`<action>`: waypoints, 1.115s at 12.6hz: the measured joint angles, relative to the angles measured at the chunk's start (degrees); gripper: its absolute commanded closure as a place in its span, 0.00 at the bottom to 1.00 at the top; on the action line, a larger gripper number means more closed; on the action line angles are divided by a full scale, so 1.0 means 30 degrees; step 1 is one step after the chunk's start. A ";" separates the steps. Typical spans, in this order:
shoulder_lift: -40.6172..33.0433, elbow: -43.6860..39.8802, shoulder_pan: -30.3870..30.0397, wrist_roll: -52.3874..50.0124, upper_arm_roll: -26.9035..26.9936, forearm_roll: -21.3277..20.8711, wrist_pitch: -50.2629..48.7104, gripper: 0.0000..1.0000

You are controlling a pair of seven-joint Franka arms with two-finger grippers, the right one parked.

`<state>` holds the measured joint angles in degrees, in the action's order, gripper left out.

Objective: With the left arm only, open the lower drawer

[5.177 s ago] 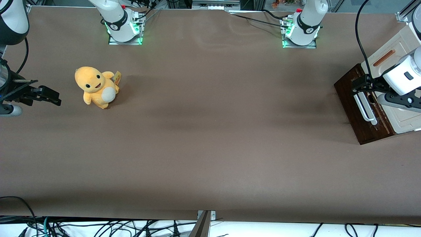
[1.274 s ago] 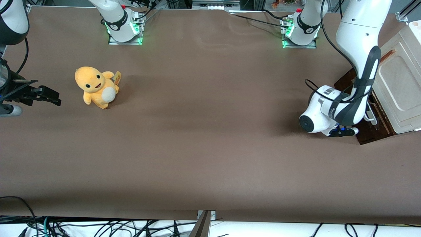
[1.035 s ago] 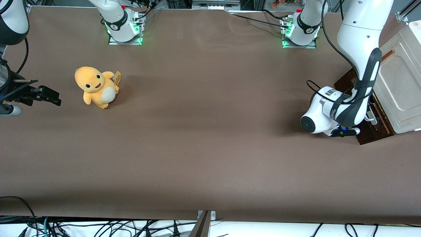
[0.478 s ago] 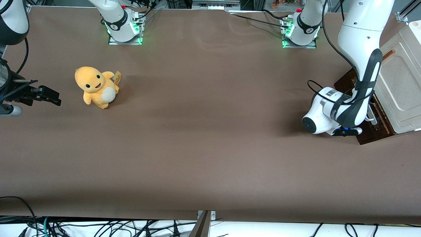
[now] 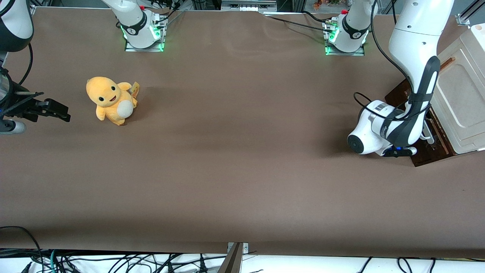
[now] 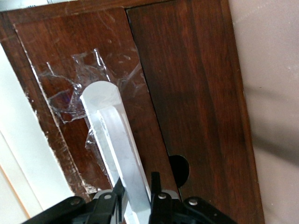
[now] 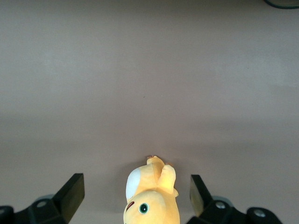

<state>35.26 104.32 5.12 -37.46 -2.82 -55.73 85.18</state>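
Brown cloth covers the table, and at the working arm's end the gripper [image 6: 137,198] pinches the long white handle [image 6: 114,140] of the lower drawer [image 5: 426,149], still closed against its cabinet [image 5: 460,94].

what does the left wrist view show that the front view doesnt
Only the left wrist view shows the left arm's black hand, its fingers closed on either side of the white bar handle, plus clear tape and a round hole on the wood. Only the front view shows the yellow plush toy toward the parked arm's end of the brown table, and the glossy white left arm reaching down in front of the cream cabinet. Both show the dark brown wooden lower drawer front and a part of that handle.
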 measured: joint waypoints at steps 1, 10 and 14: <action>-0.0001 -0.0104 0.0009 0.0014 -0.0107 0.0109 -0.0061 0.84; -0.0001 -0.1437 0.0613 0.0194 -0.1362 0.1662 -0.0388 0.84; 0.0000 -0.1481 0.0621 0.0210 -0.1858 0.1898 -0.0526 0.33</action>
<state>35.26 99.87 6.99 -36.83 -8.40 -50.04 83.61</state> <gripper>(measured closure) 0.771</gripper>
